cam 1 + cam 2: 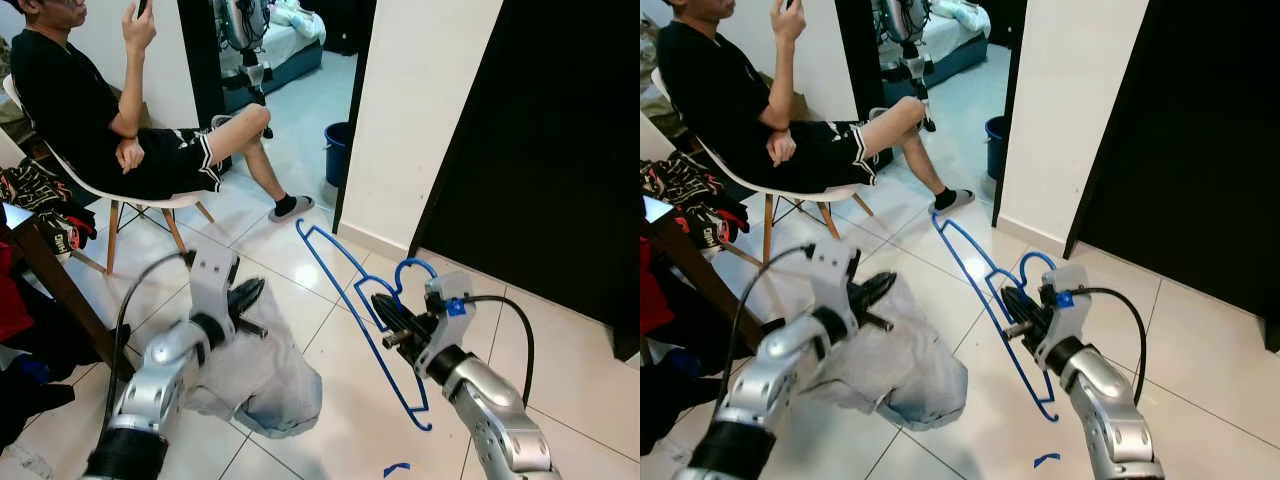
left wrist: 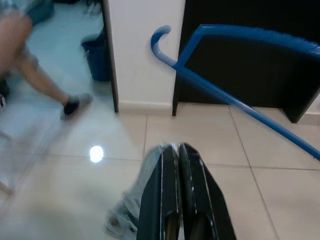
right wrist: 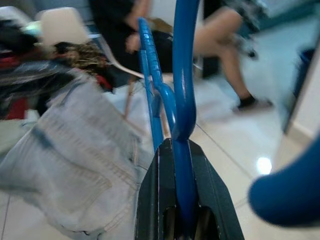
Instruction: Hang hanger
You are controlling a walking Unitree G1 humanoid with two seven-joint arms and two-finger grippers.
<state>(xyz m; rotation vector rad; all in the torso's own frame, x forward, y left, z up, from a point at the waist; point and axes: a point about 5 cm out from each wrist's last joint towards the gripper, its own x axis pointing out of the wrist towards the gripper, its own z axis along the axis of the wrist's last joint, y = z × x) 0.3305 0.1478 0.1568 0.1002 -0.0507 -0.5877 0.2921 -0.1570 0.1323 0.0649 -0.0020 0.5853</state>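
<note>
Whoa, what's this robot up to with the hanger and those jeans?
The robot's right end effector is shut on a blue hanger, holding it up over the tiled floor. Its left end effector grips pale jeans that droop down. A person sits on a chair nearby, not involved.

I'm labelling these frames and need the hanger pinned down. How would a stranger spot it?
Start at the white wall beside the dark doorway. Below it, over the pale tiles, the right hand grips the blue hanger. It is a thin bright-blue frame, unlike the crumpled grey jeans the left hand holds.
</note>
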